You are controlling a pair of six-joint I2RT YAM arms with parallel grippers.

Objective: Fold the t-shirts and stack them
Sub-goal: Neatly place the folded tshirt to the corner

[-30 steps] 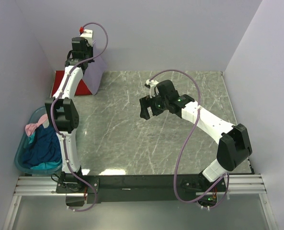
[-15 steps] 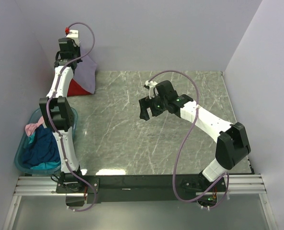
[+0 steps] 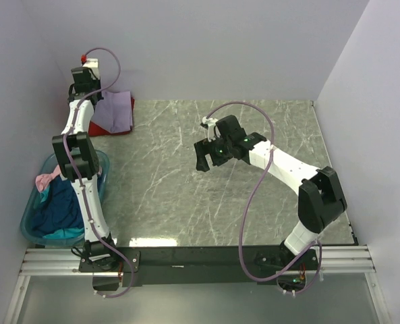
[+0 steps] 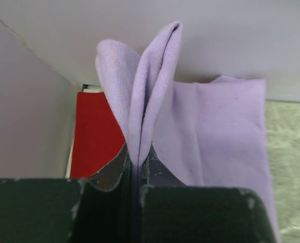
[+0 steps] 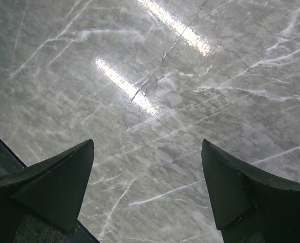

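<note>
The left gripper (image 4: 135, 174) is clamped nearly closed on a fold of the light purple t-shirt (image 4: 210, 131). In the left wrist view the pinched cloth rises in a doubled ridge from between the fingers, and the rest of the shirt spreads away to the right. The red t-shirt (image 4: 96, 131) lies flat beneath and to the left of the purple one, at the foot of the side wall. From above, the purple cloth covers most of the red one, which shows only as a strip along its right and near edges. Both sit in the far left corner of the table (image 3: 186, 196).

The left arm stretches nearly straight from its base along the left edge, with its wrist raised over that corner. The right arm bends in from the right, its forearm pointing toward the table's middle. The right gripper (image 5: 147, 147) hovers there with its jaws spread wide and nothing between them, well apart from both shirts.

The table top is grey-green marbled stone with bright reflections, enclosed by plain pale walls on three sides. A translucent teal tub (image 3: 31, 233) stands off the table's left edge beside the left arm. It holds a dark blue t-shirt (image 3: 58, 212), a pink t-shirt (image 3: 48, 181) and a bit of teal cloth (image 3: 43, 196).
</note>
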